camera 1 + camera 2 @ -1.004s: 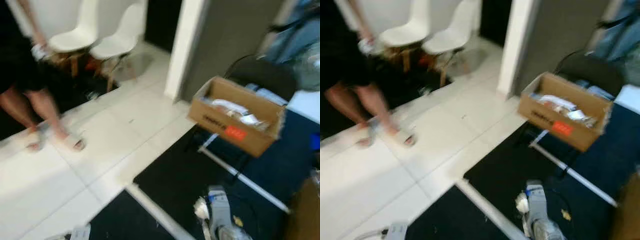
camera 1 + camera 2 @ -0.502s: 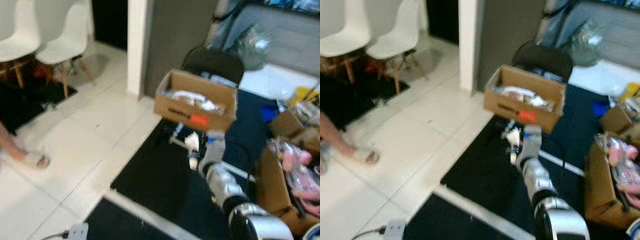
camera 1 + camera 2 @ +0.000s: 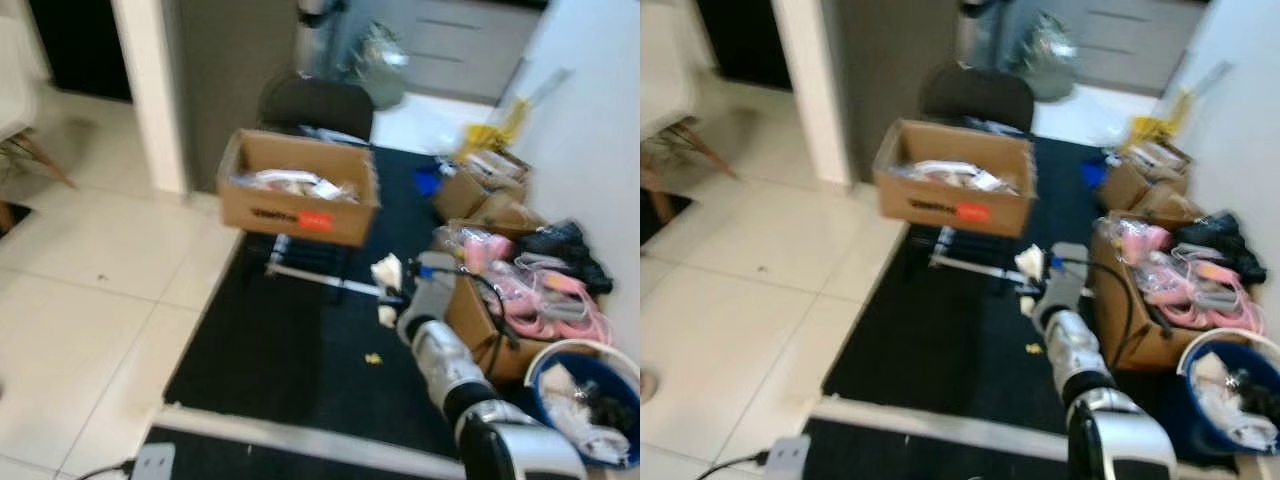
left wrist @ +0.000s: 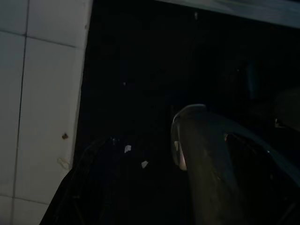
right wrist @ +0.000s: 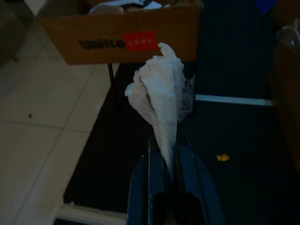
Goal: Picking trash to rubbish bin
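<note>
a brown cardboard box (image 3: 297, 190) with a red sticker sits up on a stand, full of papers. behind it is a black chair (image 3: 315, 105). a black mat (image 3: 290, 350) lies on the white tile floor (image 3: 90, 300). by the wall, an open box holds pink things (image 3: 545, 290). a small yellow bit (image 3: 372, 358) lies on the mat. a white plug strip (image 3: 152, 462) sits on the floor.

We have turned right, so the person has left view and our right gripper (image 5: 163, 161) has risen, pinching crumpled tissue (image 5: 161, 101).
</note>
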Robot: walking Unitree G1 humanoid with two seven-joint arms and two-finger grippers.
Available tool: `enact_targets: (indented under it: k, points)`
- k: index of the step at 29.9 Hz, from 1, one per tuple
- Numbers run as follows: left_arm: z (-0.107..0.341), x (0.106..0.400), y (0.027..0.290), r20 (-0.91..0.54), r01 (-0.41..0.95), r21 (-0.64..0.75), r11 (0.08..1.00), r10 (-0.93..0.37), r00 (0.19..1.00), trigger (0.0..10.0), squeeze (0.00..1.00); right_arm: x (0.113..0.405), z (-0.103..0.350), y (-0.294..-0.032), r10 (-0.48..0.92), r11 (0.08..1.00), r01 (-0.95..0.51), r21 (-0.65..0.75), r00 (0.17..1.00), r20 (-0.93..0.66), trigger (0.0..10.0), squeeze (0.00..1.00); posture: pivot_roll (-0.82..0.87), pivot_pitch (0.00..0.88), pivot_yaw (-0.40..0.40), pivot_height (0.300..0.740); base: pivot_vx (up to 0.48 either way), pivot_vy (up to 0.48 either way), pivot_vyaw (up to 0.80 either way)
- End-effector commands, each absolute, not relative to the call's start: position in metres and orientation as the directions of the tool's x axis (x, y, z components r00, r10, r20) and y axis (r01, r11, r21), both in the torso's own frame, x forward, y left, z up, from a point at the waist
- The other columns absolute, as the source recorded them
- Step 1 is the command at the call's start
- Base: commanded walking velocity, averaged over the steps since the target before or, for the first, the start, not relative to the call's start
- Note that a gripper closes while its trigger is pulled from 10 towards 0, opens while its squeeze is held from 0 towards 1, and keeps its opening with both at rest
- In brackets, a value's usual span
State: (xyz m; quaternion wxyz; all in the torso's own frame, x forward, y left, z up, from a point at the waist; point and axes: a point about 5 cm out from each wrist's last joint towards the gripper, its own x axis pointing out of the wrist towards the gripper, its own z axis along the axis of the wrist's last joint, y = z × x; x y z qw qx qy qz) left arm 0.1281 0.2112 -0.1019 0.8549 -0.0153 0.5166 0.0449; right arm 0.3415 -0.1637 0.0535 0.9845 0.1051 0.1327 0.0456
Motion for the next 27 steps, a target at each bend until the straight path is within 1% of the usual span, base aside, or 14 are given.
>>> enact_targets:
  k: [1,5,10,23,27]
  points:
    - [-0.102,0.128,0.212,-0.886,-0.089,0.02,0.996,0.058,0.461,10.0,0.0,0.343,0.056,-0.164,0.119,0.973,-0.066,0.223,0.964,-0.236,10.0,0.0,0.13,0.035,-0.028,0.74,0.0,0.0,-0.79]
    - [-0.101,0.132,0.211,-0.881,-0.079,0.015,0.997,0.051,0.47,10.0,0.0,0.346,0.061,-0.16,0.144,0.966,-0.094,0.242,0.969,-0.201,10.0,0.0,0.13,0.035,-0.028,0.74,0.0,0.0,-0.79]
    - [-0.101,0.132,0.21,-0.881,-0.075,0.006,0.997,0.041,0.471,10.0,0.0,0.348,0.065,-0.149,0.203,0.961,-0.161,0.226,0.963,-0.178,10.0,0.0,0.13,0.038,-0.029,0.74,0.307,0.0,0.0]
    - [-0.102,0.13,0.209,-0.885,-0.068,0.004,0.998,0.036,0.464,10.0,0.0,0.348,0.064,-0.145,0.228,0.959,-0.186,0.215,0.955,-0.19,10.0,0.0,0.13,0.037,-0.032,0.74,0.366,0.0,0.0]
    - [-0.102,0.13,0.209,-0.886,-0.064,0.006,0.998,0.035,0.462,10.0,0.0,0.347,0.063,-0.146,0.228,0.958,-0.182,0.223,0.952,-0.203,10.0,0.0,0.13,0.037,-0.032,0.74,0.38,0.0,-0.78]
